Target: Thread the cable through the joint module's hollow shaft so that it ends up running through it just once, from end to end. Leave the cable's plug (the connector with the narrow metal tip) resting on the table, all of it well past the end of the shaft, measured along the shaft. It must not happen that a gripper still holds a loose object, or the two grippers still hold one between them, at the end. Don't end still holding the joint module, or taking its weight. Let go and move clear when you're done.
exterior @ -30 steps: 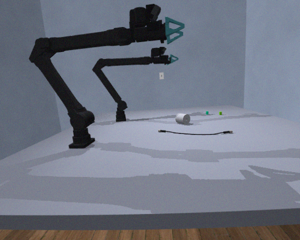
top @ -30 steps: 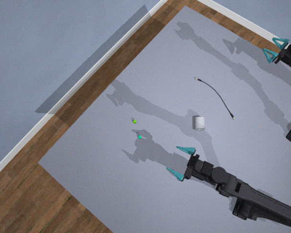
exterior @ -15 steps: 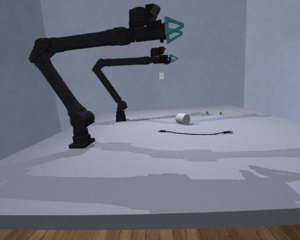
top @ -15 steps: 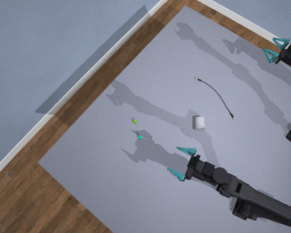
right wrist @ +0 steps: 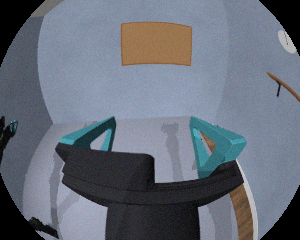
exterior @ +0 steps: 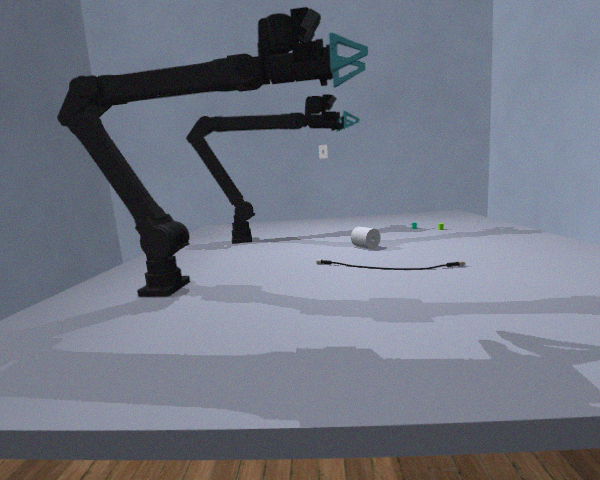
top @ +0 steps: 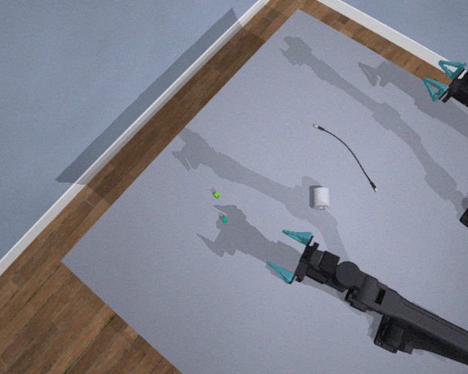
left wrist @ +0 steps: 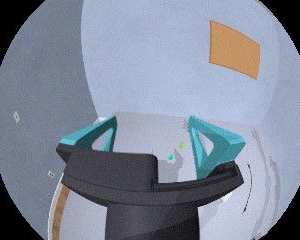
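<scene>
The white joint module (top: 320, 197) lies on its side on the grey table; it also shows in the exterior view (exterior: 365, 237). The thin black cable (top: 349, 150) lies loose in a curve beside it, apart from it, with a connector at each end (exterior: 390, 267). I cannot tell which end is the plug. My left gripper (top: 275, 247) (exterior: 357, 120) (left wrist: 152, 119) is open and empty, held high in the air near the module. My right gripper (top: 431, 71) (exterior: 365, 56) is open and empty, high up by the table's edge (right wrist: 153, 135).
Two small green cubes (top: 216, 195) (top: 225, 220) sit on the table beyond the left gripper, also visible in the left wrist view (left wrist: 176, 151). The arm bases (exterior: 160, 279) (exterior: 241, 232) stand at one side. A wooden floor surrounds the table.
</scene>
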Available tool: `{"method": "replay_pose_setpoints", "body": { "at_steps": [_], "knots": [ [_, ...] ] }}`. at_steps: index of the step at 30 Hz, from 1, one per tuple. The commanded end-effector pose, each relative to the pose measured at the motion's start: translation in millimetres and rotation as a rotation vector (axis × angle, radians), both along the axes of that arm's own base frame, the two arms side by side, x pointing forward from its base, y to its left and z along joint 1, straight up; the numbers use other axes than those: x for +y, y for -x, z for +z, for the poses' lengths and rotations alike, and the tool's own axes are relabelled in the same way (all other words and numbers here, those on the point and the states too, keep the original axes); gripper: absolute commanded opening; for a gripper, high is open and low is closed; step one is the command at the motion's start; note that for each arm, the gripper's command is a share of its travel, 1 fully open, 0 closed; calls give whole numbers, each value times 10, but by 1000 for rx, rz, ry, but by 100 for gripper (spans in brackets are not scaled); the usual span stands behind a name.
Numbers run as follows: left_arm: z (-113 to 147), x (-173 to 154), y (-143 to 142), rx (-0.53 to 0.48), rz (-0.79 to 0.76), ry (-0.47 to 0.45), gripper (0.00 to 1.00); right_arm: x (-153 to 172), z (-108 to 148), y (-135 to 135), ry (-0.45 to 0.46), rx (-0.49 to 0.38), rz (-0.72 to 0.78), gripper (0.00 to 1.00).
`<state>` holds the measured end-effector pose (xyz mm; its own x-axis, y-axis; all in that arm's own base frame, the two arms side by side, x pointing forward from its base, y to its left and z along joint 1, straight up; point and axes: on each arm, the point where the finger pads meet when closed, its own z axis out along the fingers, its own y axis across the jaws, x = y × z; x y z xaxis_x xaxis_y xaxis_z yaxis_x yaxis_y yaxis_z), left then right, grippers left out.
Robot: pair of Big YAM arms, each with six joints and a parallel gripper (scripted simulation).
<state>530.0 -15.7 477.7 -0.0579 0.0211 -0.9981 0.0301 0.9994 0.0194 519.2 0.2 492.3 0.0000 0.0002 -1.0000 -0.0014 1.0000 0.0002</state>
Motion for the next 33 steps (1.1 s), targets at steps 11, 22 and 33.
{"method": "replay_pose_setpoints", "body": {
  "at_steps": [11,22,33],
  "knots": [
    [-511,-802,-453,251,-155,-141,96,-37,412,-18,-3,-69,-8,100],
    [-1280,-1545,-554,502,-306,-266,96,-37,412,-18,-3,-69,-8,100],
    [-2253,-2486,-306,804,-525,-472,96,-37,412,-18,-3,-69,-8,100]
  ]
}}
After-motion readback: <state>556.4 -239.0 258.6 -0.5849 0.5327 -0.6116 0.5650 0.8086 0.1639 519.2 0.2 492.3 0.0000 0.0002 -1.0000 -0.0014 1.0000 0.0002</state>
